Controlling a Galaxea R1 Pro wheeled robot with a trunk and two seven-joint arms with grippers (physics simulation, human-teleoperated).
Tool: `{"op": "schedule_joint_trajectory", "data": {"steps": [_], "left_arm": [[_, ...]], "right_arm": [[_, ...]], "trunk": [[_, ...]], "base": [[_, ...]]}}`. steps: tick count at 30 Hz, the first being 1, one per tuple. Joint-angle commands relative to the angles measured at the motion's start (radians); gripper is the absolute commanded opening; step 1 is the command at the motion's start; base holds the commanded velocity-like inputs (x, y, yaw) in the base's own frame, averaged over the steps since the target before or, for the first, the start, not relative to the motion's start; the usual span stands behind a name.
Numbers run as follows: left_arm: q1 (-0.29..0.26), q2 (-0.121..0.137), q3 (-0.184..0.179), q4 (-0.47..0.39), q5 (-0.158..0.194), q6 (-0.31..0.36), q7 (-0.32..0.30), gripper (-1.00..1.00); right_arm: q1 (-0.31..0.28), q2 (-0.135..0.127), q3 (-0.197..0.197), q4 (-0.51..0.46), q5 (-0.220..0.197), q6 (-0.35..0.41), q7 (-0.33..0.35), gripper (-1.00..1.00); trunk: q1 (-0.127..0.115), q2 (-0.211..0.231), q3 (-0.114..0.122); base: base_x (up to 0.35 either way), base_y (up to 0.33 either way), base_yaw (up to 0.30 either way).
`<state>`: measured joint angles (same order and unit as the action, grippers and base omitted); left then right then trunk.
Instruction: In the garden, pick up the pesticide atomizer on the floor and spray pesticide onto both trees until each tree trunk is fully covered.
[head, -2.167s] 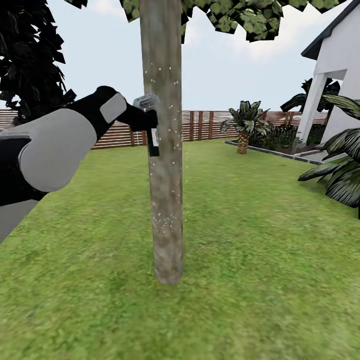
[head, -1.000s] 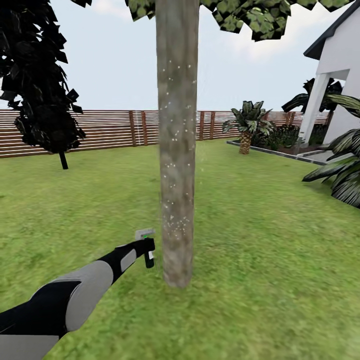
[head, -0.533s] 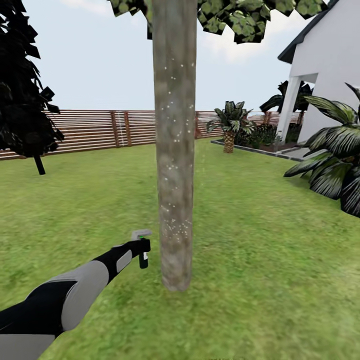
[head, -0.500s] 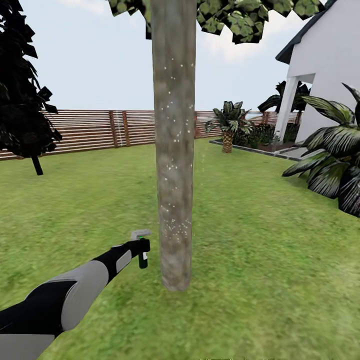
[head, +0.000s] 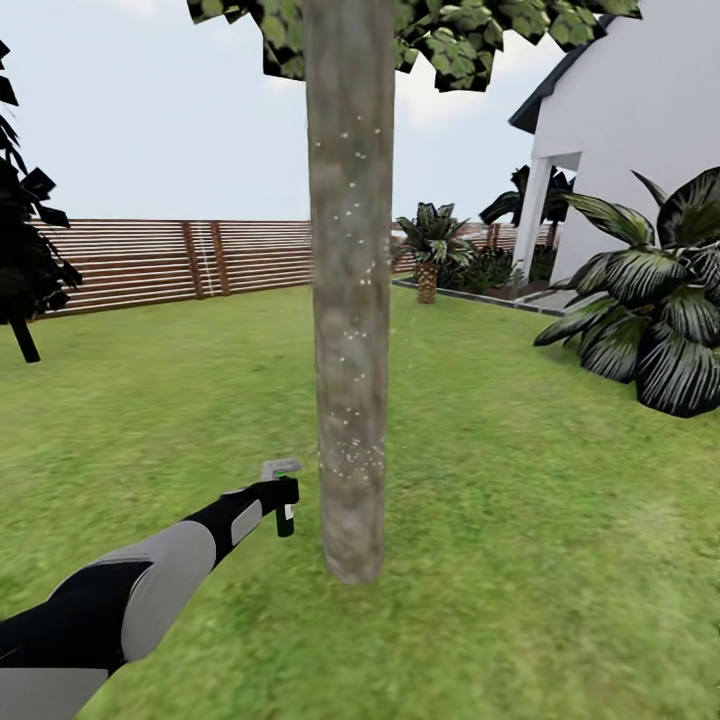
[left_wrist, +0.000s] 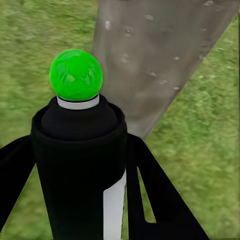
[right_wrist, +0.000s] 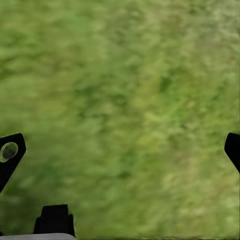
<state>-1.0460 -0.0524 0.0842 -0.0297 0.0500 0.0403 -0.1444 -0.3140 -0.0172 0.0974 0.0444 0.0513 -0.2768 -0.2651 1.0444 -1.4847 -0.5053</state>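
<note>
A thick grey-brown tree trunk (head: 349, 300) stands in the middle of the lawn, dotted with white specks, its leafy crown (head: 440, 30) at the top. My left gripper (head: 283, 497) is low, just left of the trunk's base, shut on the pesticide atomizer (head: 287, 516). In the left wrist view the atomizer (left_wrist: 80, 165) is a black bottle with a green nozzle ball, held between the fingers (left_wrist: 150, 195) and aimed at the trunk (left_wrist: 155, 60). My right gripper (right_wrist: 120, 150) is open over bare grass, its fingertips (right_wrist: 10, 152) far apart.
A brown slat fence (head: 170, 262) runs along the back. A dark conifer (head: 25, 250) stands at the far left. A white house (head: 620, 130) and large palm-like plants (head: 650, 310) fill the right side, and a small palm (head: 428, 250) stands in the background just right of the trunk.
The left arm dropped from mid-trunk height to near the trunk's base with the atomizer held. Since then the camera has turned right, shifting the house and plants left; the arm stayed put.
</note>
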Motion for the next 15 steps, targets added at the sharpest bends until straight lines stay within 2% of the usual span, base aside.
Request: {"op": "schedule_joint_trajectory", "data": {"steps": [1, 4, 8, 15], "left_arm": [[0.0, 0.0, 0.008, -0.001, 0.005, 0.004, -0.005, -1.0], [0.0, 0.0, 0.008, -0.001, 0.005, 0.004, -0.004, -1.0], [0.0, 0.0, 0.008, -0.001, 0.005, 0.005, -0.005, -1.0], [0.0, 0.0, 0.007, -0.001, 0.005, 0.005, -0.005, -1.0]], "right_arm": [[-0.002, 0.0, 0.007, 0.005, 0.005, -0.004, -0.007, 1.0], [-0.002, 0.001, 0.007, 0.005, 0.005, -0.004, -0.007, 1.0], [-0.002, 0.001, 0.007, 0.005, 0.005, -0.004, -0.007, 1.0], [-0.002, 0.001, 0.007, 0.005, 0.005, -0.004, -0.007, 1.0]], "trunk": [[0.0, -0.001, -0.001], [0.0, -0.001, -0.001], [0.0, -0.001, -0.001], [0.0, -0.001, -0.001]], "base": [[0.0, 0.35, -0.239], [0.0, 0.35, -0.189], [0.0, 0.35, -0.053], [0.0, 0.35, -0.131]]}}
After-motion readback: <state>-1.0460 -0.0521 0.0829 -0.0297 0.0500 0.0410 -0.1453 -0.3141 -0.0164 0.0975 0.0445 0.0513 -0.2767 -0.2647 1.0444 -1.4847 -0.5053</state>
